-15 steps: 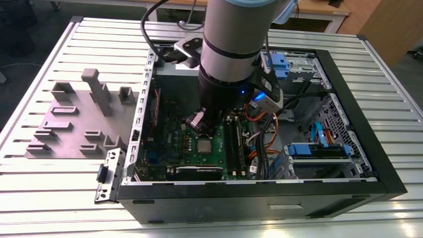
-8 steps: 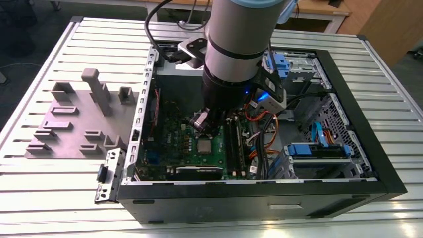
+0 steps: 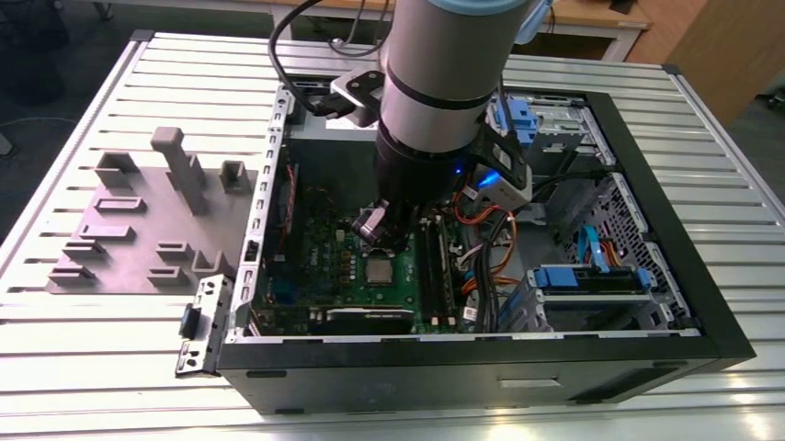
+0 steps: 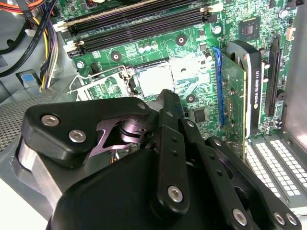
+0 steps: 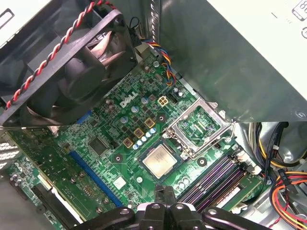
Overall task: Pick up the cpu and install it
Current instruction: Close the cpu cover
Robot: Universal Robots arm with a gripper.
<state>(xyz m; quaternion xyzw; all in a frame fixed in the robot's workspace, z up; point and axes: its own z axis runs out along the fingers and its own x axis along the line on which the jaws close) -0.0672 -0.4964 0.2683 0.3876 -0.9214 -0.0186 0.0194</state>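
Note:
The cpu (image 5: 159, 160) is a small silvery square lying flat in its socket on the green motherboard (image 5: 110, 143); it also shows in the second wrist view (image 4: 154, 79) and in the exterior view (image 3: 379, 269). The silver socket frame (image 5: 196, 127) stands flipped open beside it, with its lever (image 4: 98, 76) swung out. My gripper (image 5: 165, 191) hangs a short way above the cpu, slightly off to one side, fingers pressed together with nothing between them. In the exterior view the gripper (image 3: 374, 237) sits inside the open computer case (image 3: 638, 303), under the arm's thick wrist.
A black case fan (image 5: 72, 67) with a red-black twisted wire rises close by the socket. Memory slots (image 5: 216, 179), a graphics card (image 4: 240, 86) and bundled cables (image 3: 491, 257) crowd the board. A grey fixture block (image 3: 147, 220) stands on the slatted table at the exterior view's left.

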